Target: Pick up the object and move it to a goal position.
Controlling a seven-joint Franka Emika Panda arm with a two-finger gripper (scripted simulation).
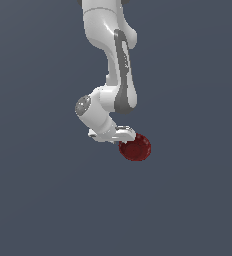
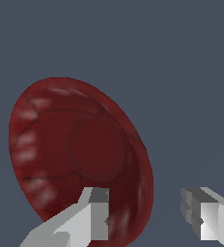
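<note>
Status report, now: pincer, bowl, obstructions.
Pincer open, one finger over the bowl's rim, other outside. Dark red bowl not gripped. Nothing else in view.

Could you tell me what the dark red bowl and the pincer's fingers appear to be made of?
The dark red, glossy round bowl looks like glazed ceramic or hard plastic: pale highlights streak its ribbed wall. It is a simulator render, so that stays open. The grey fingers of the open pincer look like matte metal or plastic, flat-shaded without shine.
</note>
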